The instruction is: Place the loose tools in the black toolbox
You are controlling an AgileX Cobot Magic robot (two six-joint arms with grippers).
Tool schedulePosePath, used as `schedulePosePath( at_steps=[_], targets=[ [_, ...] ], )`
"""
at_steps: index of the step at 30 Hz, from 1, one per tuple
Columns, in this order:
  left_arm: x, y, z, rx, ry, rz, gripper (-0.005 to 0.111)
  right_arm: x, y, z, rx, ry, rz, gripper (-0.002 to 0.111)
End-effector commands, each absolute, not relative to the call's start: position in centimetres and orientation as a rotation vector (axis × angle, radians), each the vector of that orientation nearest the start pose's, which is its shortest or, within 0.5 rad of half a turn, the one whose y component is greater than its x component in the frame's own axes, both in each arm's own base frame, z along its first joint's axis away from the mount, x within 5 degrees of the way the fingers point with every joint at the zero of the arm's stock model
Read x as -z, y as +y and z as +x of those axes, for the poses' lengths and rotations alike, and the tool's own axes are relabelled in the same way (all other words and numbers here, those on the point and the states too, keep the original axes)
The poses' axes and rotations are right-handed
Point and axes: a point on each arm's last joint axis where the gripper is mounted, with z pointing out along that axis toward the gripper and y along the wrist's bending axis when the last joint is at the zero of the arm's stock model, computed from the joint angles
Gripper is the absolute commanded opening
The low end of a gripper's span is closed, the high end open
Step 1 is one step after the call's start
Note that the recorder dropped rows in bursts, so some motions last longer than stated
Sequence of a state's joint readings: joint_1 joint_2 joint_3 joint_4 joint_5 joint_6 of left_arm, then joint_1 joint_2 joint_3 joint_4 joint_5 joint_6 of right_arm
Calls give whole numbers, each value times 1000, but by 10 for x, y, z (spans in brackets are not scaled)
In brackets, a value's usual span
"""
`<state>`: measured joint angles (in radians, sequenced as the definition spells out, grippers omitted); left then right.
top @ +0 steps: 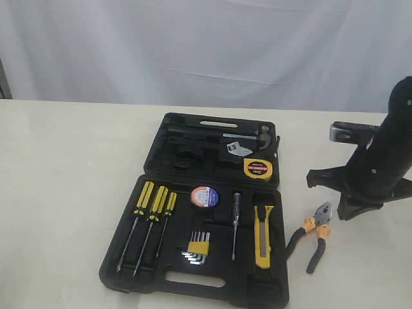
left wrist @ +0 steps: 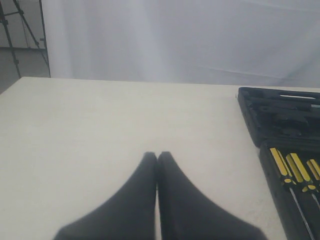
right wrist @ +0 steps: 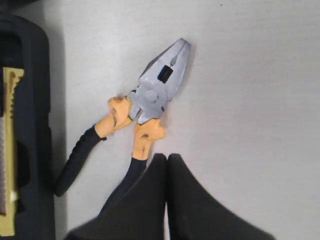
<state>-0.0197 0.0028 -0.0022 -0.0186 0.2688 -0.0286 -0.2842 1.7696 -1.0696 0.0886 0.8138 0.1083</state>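
The black toolbox (top: 122, 270) lies open in the middle of the table. In it sit the yellow round tape measure (top: 256, 168), the black tape roll (top: 205, 196) and the yellow utility knife (top: 263, 235). The pliers (top: 311, 234) with orange-and-black handles lie on the table just right of the box. My right gripper (right wrist: 167, 157) is shut and empty, above the pliers (right wrist: 160, 90), and it hides part of one handle. My left gripper (left wrist: 157, 156) is shut and empty over bare table, left of the toolbox (left wrist: 250, 120).
Three yellow-and-black screwdrivers (top: 153, 206), a hex key set (top: 198, 248) and a thin tester screwdriver (top: 235, 222) sit in the near half of the box. A hammer (top: 254, 136) lies in the far half. The right arm (top: 376, 161) stands at the table's right side.
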Motion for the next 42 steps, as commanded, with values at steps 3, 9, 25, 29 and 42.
schedulePosePath(
  at_steps=[3, 9, 25, 29, 42],
  targets=[
    [-189, -2, 55, 58, 1753, -21, 0, -198, -86, 308, -85, 2806, 844, 0],
    [-189, -2, 55, 58, 1753, -21, 0, -200, -85, 306, -84, 2821, 828, 0],
    [-189, -2, 55, 58, 1753, -21, 0, -262, -82, 278, 76, 2766, 409, -1],
    [-189, -2, 55, 58, 1753, -21, 0, -275, -77, 268, 112, 2788, 9, -1],
    [-189, -2, 55, 58, 1753, -21, 0, -294, -32, 252, 142, 2618, -1071, -1]
  ],
)
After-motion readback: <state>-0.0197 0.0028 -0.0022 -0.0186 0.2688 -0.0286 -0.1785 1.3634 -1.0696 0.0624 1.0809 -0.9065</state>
